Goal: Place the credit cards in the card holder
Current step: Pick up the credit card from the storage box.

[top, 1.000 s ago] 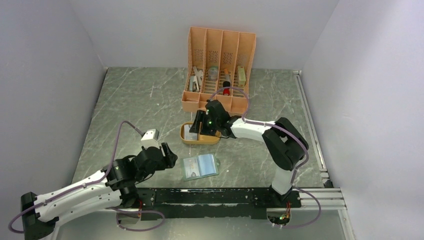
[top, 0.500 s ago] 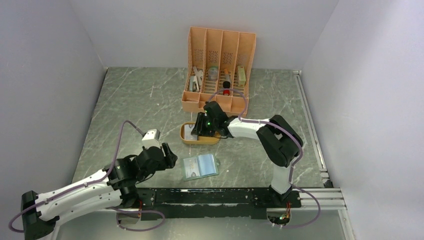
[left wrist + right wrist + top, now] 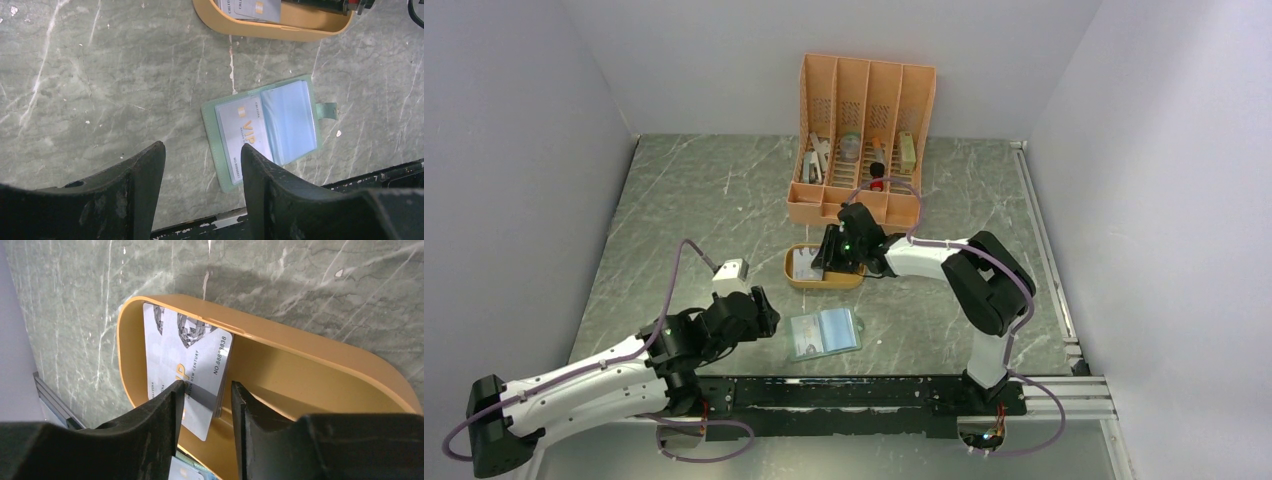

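The credit cards (image 3: 185, 355) lie stacked, pale grey with gold print, at the left end of an orange oval tray (image 3: 310, 350). My right gripper (image 3: 206, 385) is down inside the tray, open. Its left fingertip (image 3: 175, 390) rests over the top card and its right fingertip (image 3: 237, 390) stands just clear of the stack's edge. The card holder (image 3: 267, 130) lies spread open on the table near the front rail, with one card (image 3: 240, 130) in its left pocket. My left gripper (image 3: 202, 147) hovers open and empty just left of the card holder (image 3: 825, 333).
A tall orange slotted organizer (image 3: 864, 130) with small items stands behind the tray (image 3: 796, 280). The black rail (image 3: 864, 392) with the arm bases runs along the near edge, close to the card holder. Grey walls enclose the marble table.
The right gripper's jaws have narrowed around the edge of the card stack in the tray. The left arm has shifted only slightly, and its jaws stay apart.
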